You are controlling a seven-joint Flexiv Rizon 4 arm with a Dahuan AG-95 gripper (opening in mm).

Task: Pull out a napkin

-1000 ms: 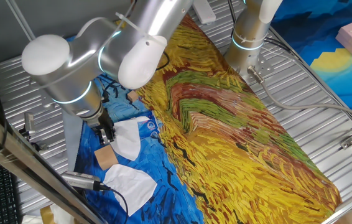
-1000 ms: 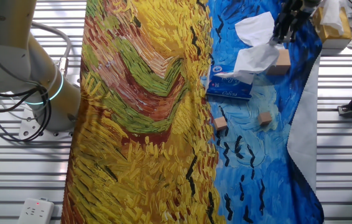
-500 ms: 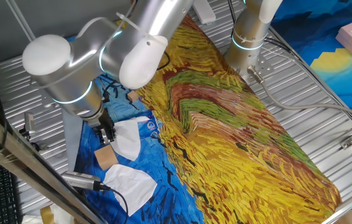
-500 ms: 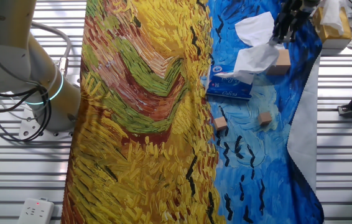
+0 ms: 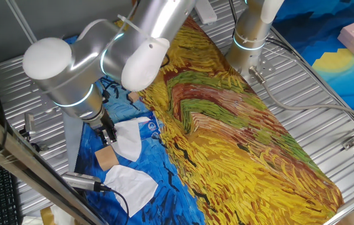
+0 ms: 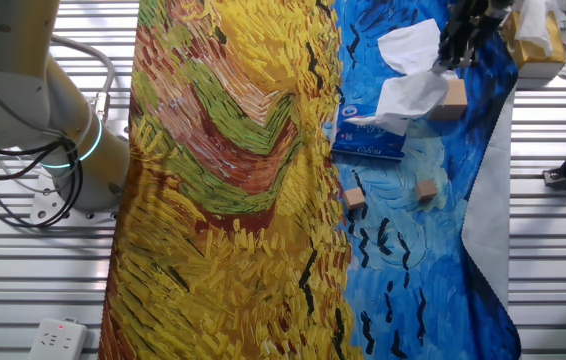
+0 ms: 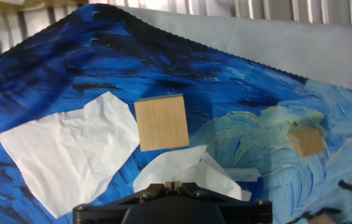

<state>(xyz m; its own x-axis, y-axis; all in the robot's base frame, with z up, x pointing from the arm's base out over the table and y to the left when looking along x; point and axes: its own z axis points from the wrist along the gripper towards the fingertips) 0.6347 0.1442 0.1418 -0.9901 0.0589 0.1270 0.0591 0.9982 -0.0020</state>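
A white napkin (image 6: pixel 410 95) sticks up out of the blue-and-white tissue pack (image 6: pixel 367 138) on the blue part of the painted cloth. My gripper (image 6: pixel 451 52) is at its upper end, jaws closed together on the napkin's tip. In the hand view the shut fingertips (image 7: pixel 173 185) pinch the napkin (image 7: pixel 182 164) at the bottom middle. In one fixed view the gripper (image 5: pixel 109 134) holds the napkin (image 5: pixel 129 140) beside the pack (image 5: pixel 154 127). A second, loose napkin (image 7: pixel 70 149) lies flat on the cloth; it also shows in both fixed views (image 5: pixel 131 182) (image 6: pixel 409 44).
A wooden cube (image 7: pixel 161 122) stands just beyond the held napkin, touching the loose one. Smaller wooden blocks (image 6: pixel 353 200) (image 6: pixel 425 190) lie nearby on the cloth. A cardboard box (image 6: pixel 535 40) sits on the metal slats past the cloth edge. A cabled device is fixed to the frame in front of one fixed camera.
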